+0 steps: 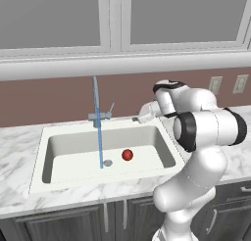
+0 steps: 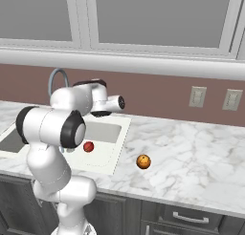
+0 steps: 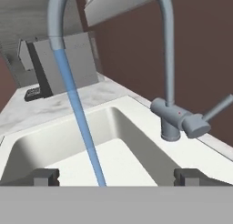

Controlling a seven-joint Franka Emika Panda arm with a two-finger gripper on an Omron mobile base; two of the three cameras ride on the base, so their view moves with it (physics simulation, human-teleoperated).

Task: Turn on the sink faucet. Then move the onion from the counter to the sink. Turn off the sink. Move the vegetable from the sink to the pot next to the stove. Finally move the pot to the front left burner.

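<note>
The faucet (image 1: 98, 115) pours a blue water stream (image 1: 100, 137) into the sink (image 1: 59, 152). A red onion (image 1: 127, 154) lies in the basin at 3 o'clock from the drain. The claw (image 3: 116, 175) is wide open and holds nothing, near the faucet lever (image 3: 218, 108). An orange vegetable (image 2: 143, 161) rests on the tabletop (image 2: 191, 153).

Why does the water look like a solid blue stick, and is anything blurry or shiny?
Left base view: the water stream is a flat blue line, no sparkle. Hand view: the faucet is sharp, matte grey, no glare. Right base view: even light, with only a faint shadow by the orange ball.
</note>
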